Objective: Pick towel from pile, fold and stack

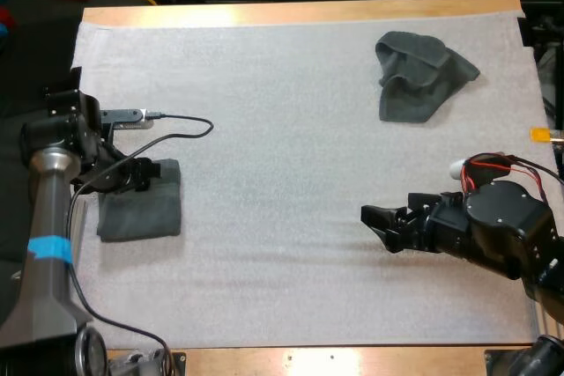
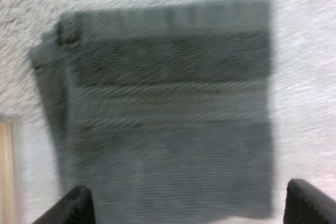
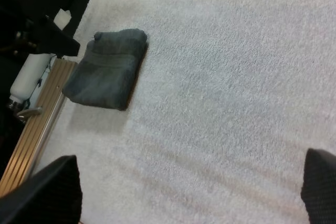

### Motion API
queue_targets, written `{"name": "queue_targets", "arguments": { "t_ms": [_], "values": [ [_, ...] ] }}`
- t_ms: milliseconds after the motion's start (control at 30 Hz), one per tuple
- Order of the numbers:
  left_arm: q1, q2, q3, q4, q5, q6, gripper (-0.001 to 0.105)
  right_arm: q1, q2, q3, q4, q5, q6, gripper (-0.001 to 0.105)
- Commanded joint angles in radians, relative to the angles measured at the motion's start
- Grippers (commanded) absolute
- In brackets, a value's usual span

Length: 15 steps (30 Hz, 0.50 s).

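A folded dark grey-green towel [image 1: 141,210] lies flat at the mat's left edge. My left gripper [image 1: 143,173] hovers over its far end. In the left wrist view the folded towel [image 2: 168,108] lies beneath my open left gripper [image 2: 184,214], whose black fingertips [image 2: 68,208] stand wide apart and clear of it. A crumpled towel [image 1: 425,72] sits at the far right of the mat. My right gripper [image 1: 377,224] is high over bare mat at the near right, pointing left, open with nothing in it. From the right wrist view the folded towel [image 3: 107,69] lies well ahead of my right gripper [image 3: 184,198].
The white mat [image 1: 291,129] covers most of the wooden table [image 1: 300,11]. A grooved metal rail at the table's left edge [image 3: 37,135] runs beside the folded towel. My left arm [image 3: 50,38] stands beyond the towel in the right wrist view.
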Motion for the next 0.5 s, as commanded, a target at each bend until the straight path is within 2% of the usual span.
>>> {"name": "queue_targets", "arguments": {
  "t_ms": [0,67,133,367,467],
  "values": [
    [-0.011,-0.031,-0.005,0.014,0.063,-0.004,0.069,0.002,-0.003,0.001,-0.005,-0.007,-0.016,0.082],
    [-0.025,-0.072,-0.005,0.014,0.167,0.002,0.069,0.002,-0.003,0.001,-0.005,-0.007,-0.033,0.082],
    [-0.043,-0.108,-0.005,0.014,0.207,0.003,0.069,0.002,-0.003,0.001,-0.005,-0.007,-0.053,0.082],
    [-0.114,-0.237,-0.005,0.012,0.211,0.003,0.069,-0.009,-0.002,0.001,0.012,0.043,-0.096,0.082],
    [-0.126,-0.279,-0.005,0.012,0.211,0.003,0.069,-0.069,0.005,0.001,0.052,0.052,-0.118,0.082]
  ]
}}
